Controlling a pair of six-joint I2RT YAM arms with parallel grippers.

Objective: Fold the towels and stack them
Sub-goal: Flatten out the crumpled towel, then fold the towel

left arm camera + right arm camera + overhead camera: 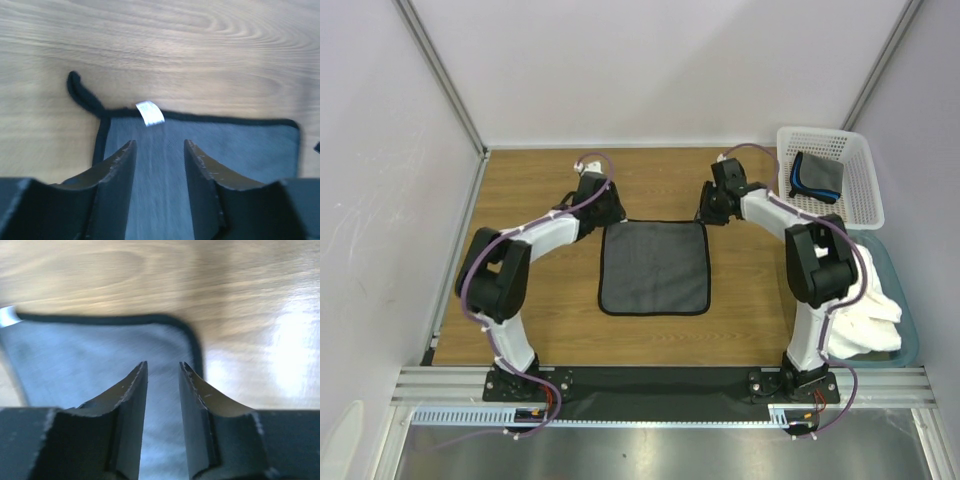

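A grey towel [654, 267] with a dark edge lies spread flat in the middle of the table. My left gripper [603, 215] hovers at its far left corner, jaws apart, and the cloth [240, 145] shows flat between them, beside a white label [150, 113] and a hanging loop [80, 95]. At the far right corner my right gripper [708, 213] is open too, with the towel [75, 355] lying under the gap. A folded dark grey towel edged in blue [815, 176] sits in the basket. The large white towel [870, 310] is bunched at the right.
The white perforated basket [868, 180] stands at the back right corner. A blue-grey bin [908, 310] holds the white towel by the right arm's base. White walls with metal posts close in the table on three sides.
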